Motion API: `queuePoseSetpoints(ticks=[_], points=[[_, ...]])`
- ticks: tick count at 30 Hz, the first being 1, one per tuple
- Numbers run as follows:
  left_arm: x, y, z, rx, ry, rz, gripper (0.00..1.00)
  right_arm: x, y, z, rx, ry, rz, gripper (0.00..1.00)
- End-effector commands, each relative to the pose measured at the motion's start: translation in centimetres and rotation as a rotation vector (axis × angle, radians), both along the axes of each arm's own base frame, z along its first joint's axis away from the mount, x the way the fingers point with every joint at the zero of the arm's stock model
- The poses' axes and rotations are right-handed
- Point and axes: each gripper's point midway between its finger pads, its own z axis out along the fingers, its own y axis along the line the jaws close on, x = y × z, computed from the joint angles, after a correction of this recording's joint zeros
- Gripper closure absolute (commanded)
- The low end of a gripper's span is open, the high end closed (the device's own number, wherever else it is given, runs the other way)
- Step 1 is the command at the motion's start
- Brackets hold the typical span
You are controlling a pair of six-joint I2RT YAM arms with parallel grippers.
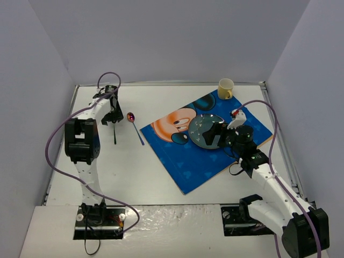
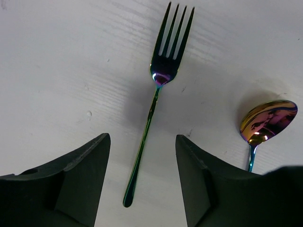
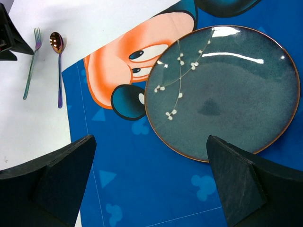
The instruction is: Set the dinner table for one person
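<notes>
- Top view: the white table (image 1: 134, 174) fills the floor of the booth, both arm bases at its 6 o'clock edge.
- The left fingers (image 1: 113, 117) hang over the 10 o'clock part of the table, right above a fork (image 1: 114, 137) lying on the bare top. A spoon (image 1: 134, 126) lies just beside the fork, at its 3 o'clock.
- A blue cartoon placemat (image 1: 183, 164) lies skewed on the 3 o'clock half, with a dark plate (image 1: 200, 129) on it and a yellow cup (image 1: 226, 88) at the mat's 12 o'clock corner.
- The right fingers (image 1: 216, 132) hover over the plate's 3 o'clock side.
- Left wrist view: the left fingers (image 2: 85, 179) stand partly spread, one on each side of the fork (image 2: 156, 94) handle and not touching it. The fork lies flat on the table (image 2: 57, 71), tines toward 12 o'clock. The spoon (image 2: 267, 120) bowl gleams at 3 o'clock.
- Right wrist view: the right fingers (image 3: 61, 175) stand wide apart and hold nothing. The plate (image 3: 222, 90) sits on the placemat (image 3: 142, 189) beyond them.
- At 10 o'clock, fork (image 3: 31, 71) and spoon (image 3: 59, 66) lie side by side on the table (image 3: 28, 127).
</notes>
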Motion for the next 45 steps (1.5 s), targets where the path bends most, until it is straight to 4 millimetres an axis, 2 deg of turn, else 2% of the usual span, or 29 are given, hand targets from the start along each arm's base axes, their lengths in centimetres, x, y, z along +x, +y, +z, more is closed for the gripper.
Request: queuePoseSetpoints(ticks=[1, 6, 10, 12, 16, 18, 21, 25, 30, 34, 39, 41, 45], points=[[1.5, 0.2, 1.1, 0.007, -0.012, -0.075, 0.49, 0.5, 0.6, 2.7, 0.016, -0.106, 0.030, 0.00], [1.9, 0.4, -0.1, 0.001, 0.015, -0.116, 0.58, 0.5, 0.6, 2.6, 0.008, -0.104, 0.036, 0.00], [1.5, 0.7, -1.1, -0.030, 0.031, -0.131, 0.70, 0.4, 0.6, 2.7, 0.007, -0.109, 0.036, 0.00], [1.4, 0.6, -1.3, -0.037, 0.031, -0.148, 0.80, 0.5, 0.6, 2.8, 0.007, -0.113, 0.035, 0.00], [0.1, 0.2, -2.3, -0.062, 0.053, -0.156, 0.93, 0.7, 0.7, 3.1, 0.008, -0.119, 0.037, 0.00], [-0.2, 0.2, -1.5, -0.067, 0.038, -0.144, 1.00, 0.8, 0.7, 3.3, 0.007, -0.126, 0.039, 0.00], [-1.1, 0.1, 0.3, -0.084, 0.006, -0.094, 1.00, 0.8, 0.7, 3.9, 0.009, -0.141, 0.040, 0.00], [-2.9, -1.1, 4.2, -0.155, -0.060, 0.020, 1.00, 0.3, 0.5, 5.0, 0.015, -0.161, 0.036, 0.00], [-5.2, -6.5, 8.6, -0.263, -0.178, 0.075, 1.00, -0.4, 0.3, 7.5, 0.024, -0.212, 0.038, 0.00], [-7.7, -15.1, 10.9, -0.362, -0.237, 0.062, 1.00, -1.1, 0.1, 9.5, 0.036, -0.258, 0.039, 0.00], [-9.9, -22.5, 11.1, -0.442, -0.253, 0.066, 1.00, -1.9, -0.2, 10.5, 0.041, -0.275, 0.039, 0.00], [-10.7, -24.8, 10.5, -0.454, -0.248, 0.088, 1.00, -2.2, -0.2, 10.9, 0.043, -0.283, 0.040, 0.00], [-11.2, -28.2, 9.4, -0.484, -0.235, 0.117, 1.00, -2.8, -0.4, 11.3, 0.047, -0.292, 0.039, 0.00]])
